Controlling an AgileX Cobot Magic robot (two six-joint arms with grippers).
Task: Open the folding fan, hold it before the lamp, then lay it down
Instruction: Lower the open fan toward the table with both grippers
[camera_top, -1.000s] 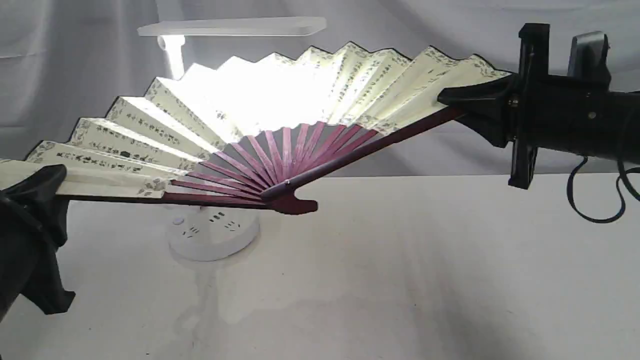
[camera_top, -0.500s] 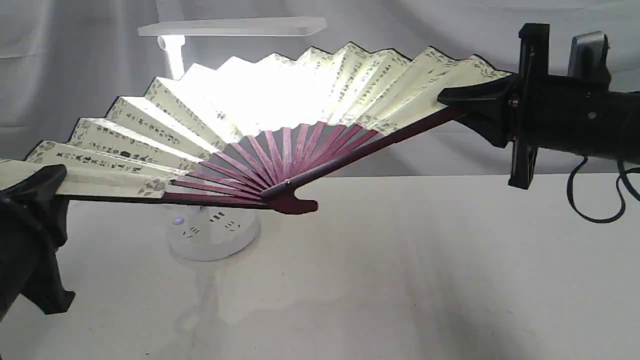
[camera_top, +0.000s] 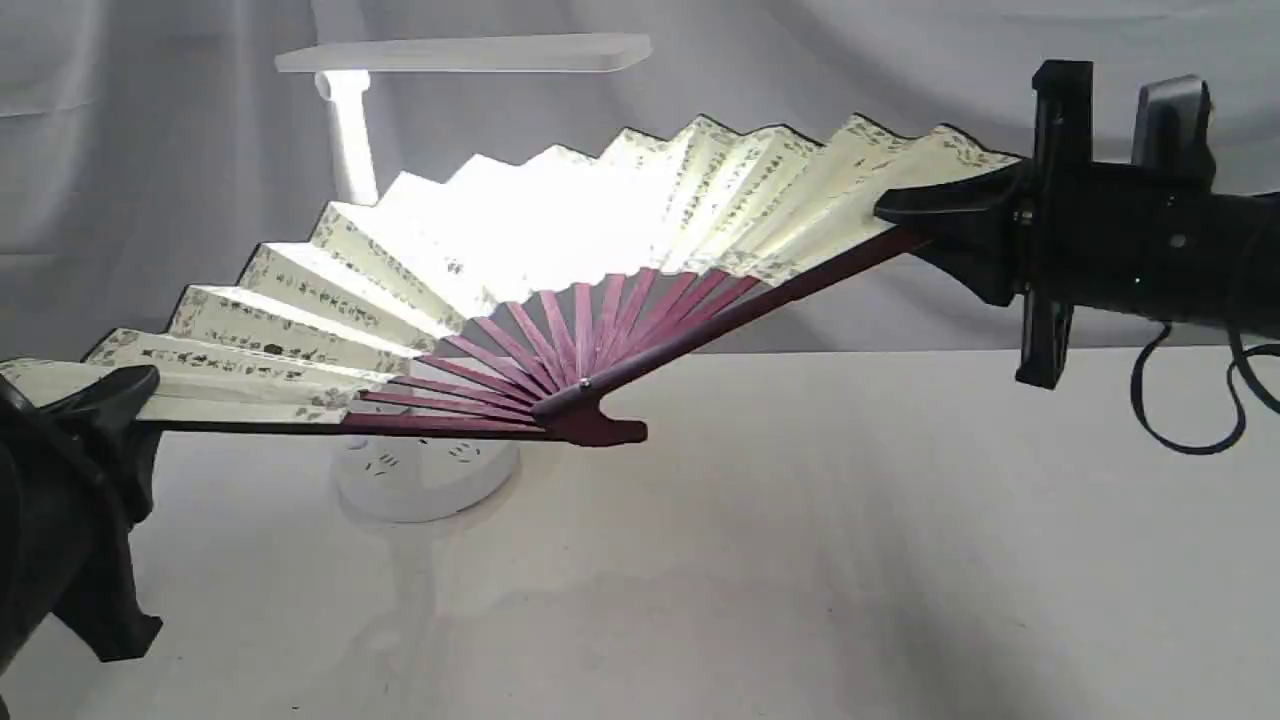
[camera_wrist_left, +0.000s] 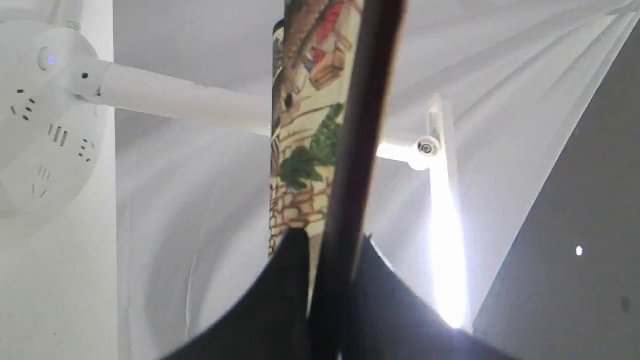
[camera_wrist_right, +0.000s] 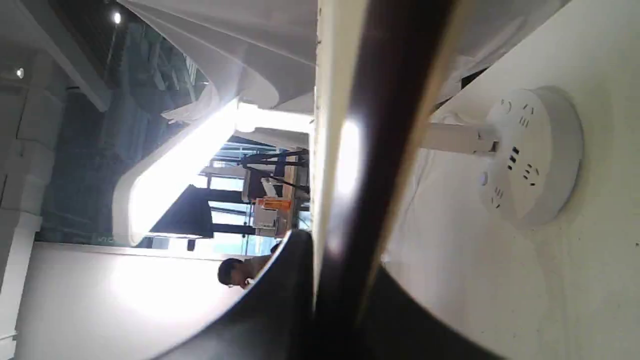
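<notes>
The folding fan is spread wide in the air above the table, its cream leaf glowing where the lamp shines behind it. Its maroon ribs meet at a pivot high above the table. My left gripper is shut on the fan's left outer rib, which shows as a dark stick in the left wrist view. My right gripper is shut on the right outer rib. The lamp's round base stands behind and under the fan, and its stem rises at the left.
A white table stretches out in front of and to the right of the fan. A grey cloth backdrop hangs behind the lamp. A black cable loops beneath my right arm.
The whole fan has come down a little and shifted slightly right with both grippers still shut on it. More of the lamp's stem shows above the leaf.
</notes>
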